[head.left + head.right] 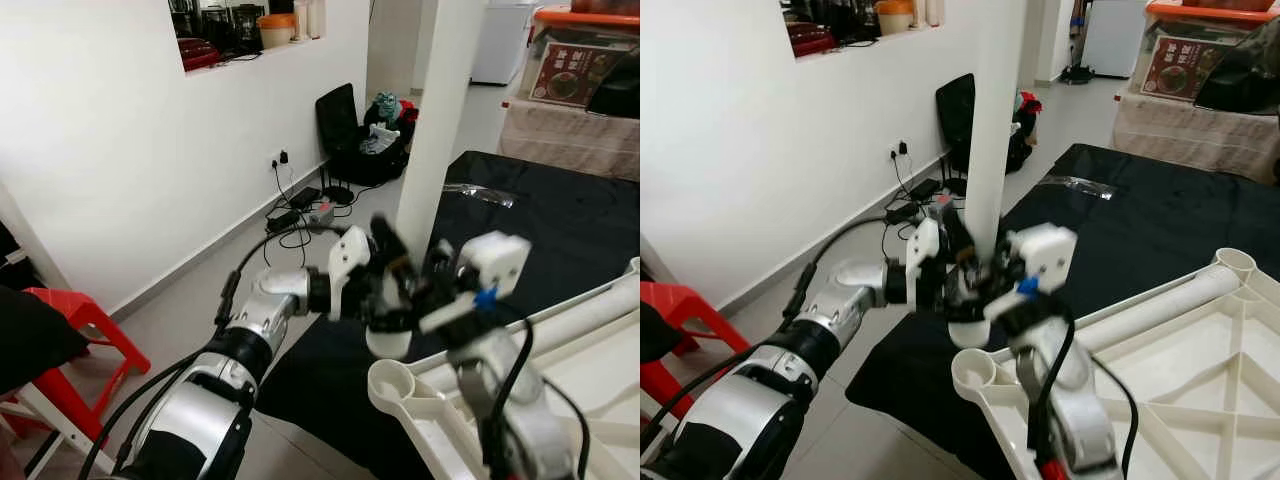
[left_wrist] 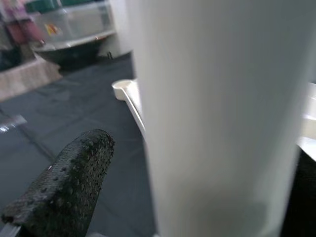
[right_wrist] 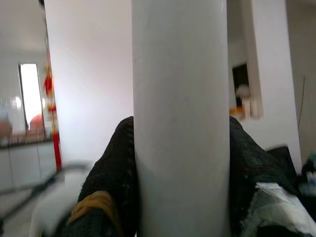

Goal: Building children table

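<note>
A long white table leg stands upright, its lower end just above a round corner socket of the upturned white table top. My right gripper is shut on the leg near its lower end; in the right wrist view the leg sits tight between both black fingers. From the other side my left gripper reaches around the leg, open, with a gap between its finger and the tube.
The table top lies on a black cloth on a raised work table. A second white tube lies along its far edge. A red stool stands at left; cables and a black chair line the wall.
</note>
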Robot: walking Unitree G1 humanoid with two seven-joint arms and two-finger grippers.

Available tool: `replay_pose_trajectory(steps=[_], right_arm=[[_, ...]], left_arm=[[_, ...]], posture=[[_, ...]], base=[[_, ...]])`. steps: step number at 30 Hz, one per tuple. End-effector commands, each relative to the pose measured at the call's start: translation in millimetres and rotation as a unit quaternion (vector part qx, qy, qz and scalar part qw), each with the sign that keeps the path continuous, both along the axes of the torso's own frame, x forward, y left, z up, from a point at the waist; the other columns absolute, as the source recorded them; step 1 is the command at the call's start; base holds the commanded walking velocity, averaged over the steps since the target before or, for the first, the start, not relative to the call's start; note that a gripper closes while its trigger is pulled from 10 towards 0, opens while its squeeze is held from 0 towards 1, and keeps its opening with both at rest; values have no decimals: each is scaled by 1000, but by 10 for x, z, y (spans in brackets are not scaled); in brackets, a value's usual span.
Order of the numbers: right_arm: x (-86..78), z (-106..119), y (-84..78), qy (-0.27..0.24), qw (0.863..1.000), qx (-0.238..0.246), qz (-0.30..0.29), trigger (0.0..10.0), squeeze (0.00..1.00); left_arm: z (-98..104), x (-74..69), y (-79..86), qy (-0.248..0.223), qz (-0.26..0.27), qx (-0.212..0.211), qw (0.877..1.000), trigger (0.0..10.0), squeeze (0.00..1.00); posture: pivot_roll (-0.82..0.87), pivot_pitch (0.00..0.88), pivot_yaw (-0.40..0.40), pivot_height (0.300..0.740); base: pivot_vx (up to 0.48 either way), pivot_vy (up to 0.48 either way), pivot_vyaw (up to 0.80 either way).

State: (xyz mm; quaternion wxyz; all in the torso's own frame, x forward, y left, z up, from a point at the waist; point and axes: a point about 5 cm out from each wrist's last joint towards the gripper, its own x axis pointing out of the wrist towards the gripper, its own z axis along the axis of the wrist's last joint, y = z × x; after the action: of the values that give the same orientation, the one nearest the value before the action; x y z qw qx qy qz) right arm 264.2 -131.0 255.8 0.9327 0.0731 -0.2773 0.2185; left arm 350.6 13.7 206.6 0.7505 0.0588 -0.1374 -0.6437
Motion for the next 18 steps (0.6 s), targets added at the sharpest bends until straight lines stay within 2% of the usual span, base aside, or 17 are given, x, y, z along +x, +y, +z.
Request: replay_pose_trajectory(steps=[1,5,12,13,15,17,18], right_arm=[[25,72,-49,-2,1000,17,-5,10000,86],[80,141,-124,-16,999,18,-30,10000,78],[105,97,-142,-3,999,7,-43,10000,75],[128,55,-167,0,997,-13,-70,10000,75],[128,55,-167,0,997,-13,-70,10000,75],[208,-21,-317,8,987,-40,-155,10000,78],[208,-21,-317,8,987,-40,-155,10000,78]], left_arm=[[10,1,66,-2,5,-13,1000,10000,0],[51,-59,124,-12,-6,-33,999,10000,0],[-4,-135,208,-21,-5,-31,999,10000,0],[-6,-175,237,-22,-5,-33,999,10000,0],[-6,-175,237,-22,-5,-33,999,10000,0],[8,-218,355,-25,30,-49,998,10000,0],[8,-218,355,-25,30,-49,998,10000,0]], posture=[[-84,0,53,740],[-69,0,39,740],[-56,0,29,740],[-54,0,27,740],[-54,0,27,740],[-41,0,23,740],[-41,0,23,740]], base=[[0,0,0],[0,0,0],[0,0,0],[0,0,0],[0,0,0],[0,0,0],[0,0,0]])
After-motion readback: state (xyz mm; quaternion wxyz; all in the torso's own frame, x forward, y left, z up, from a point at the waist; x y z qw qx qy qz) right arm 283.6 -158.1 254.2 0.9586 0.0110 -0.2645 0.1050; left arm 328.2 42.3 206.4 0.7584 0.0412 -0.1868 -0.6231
